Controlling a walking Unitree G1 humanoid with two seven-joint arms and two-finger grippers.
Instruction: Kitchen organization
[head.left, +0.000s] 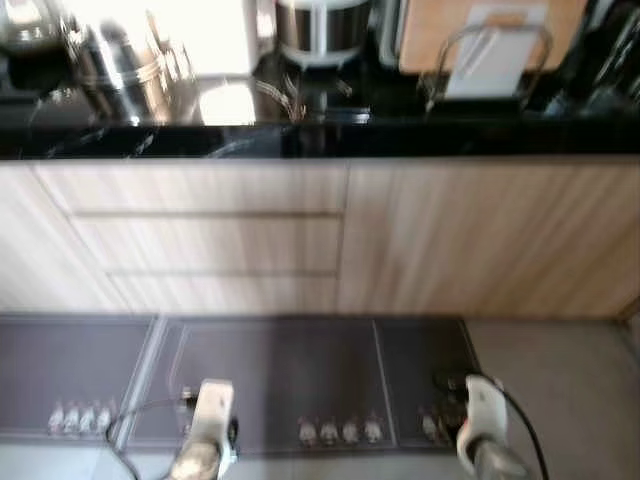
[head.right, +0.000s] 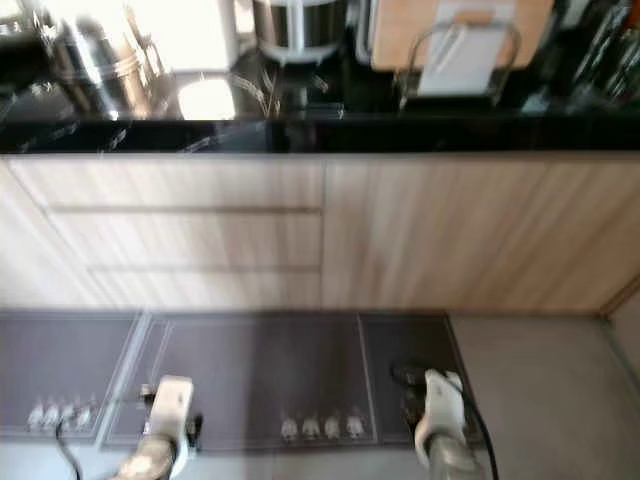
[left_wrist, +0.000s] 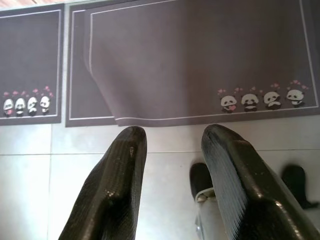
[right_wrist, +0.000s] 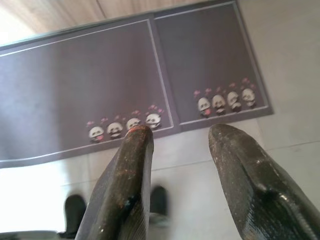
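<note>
While both arms hang low over the grey panda-print floor mat, left hand and right hand fingers apart, empty; shiny steel pots far ahead, counter's left rear corner, nearer left.

Both silver arms hang low in front of the robot, wrists pointed down toward the grey panda mat on the floor. The left pincer is held above the mat's near edge, its two black fingers spread apart with nothing between them. The right pincer hangs likewise over that edge, fingers parted and empty.
</note>
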